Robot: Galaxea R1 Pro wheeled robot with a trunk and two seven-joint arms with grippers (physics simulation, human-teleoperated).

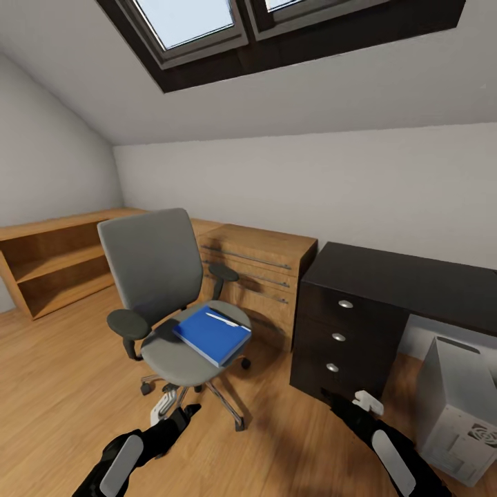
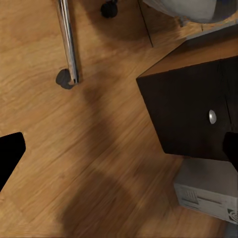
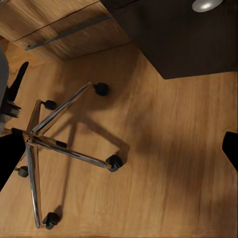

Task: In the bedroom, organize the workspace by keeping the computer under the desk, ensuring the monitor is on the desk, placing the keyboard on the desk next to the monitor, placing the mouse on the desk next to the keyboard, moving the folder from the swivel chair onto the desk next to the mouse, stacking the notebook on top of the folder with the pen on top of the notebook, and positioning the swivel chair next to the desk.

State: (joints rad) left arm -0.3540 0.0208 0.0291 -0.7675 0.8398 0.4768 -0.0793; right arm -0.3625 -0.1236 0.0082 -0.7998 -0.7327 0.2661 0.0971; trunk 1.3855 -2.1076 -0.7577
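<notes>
Looking at a swivel chair [image 1: 172, 304] parked out on the wood floor [image 1: 62, 400], a bit off from the black desk [image 1: 386, 283], so not tucked in yet. Blue folder [image 1: 212, 335] lying flat on the grey seat with a thin white thing on top, maybe the pen [image 1: 222, 319], too small to be sure. Pale tower computer [image 1: 459, 407] standing on the floor by the desk's open side, just beside the drawer block [image 1: 338, 338], roughly where it belongs. Light-wood drawer unit [image 1: 259, 276] and low shelf [image 1: 52, 262] along the wall behind.

Both arms hanging low and forward, nothing carried: left gripper [image 1: 169, 407] near the chair's chrome base, right gripper [image 1: 359, 404] in front of the drawers. Fingers spread wide apart in both wrist views, so released and empty. Probably lining up to go for the folder first.
</notes>
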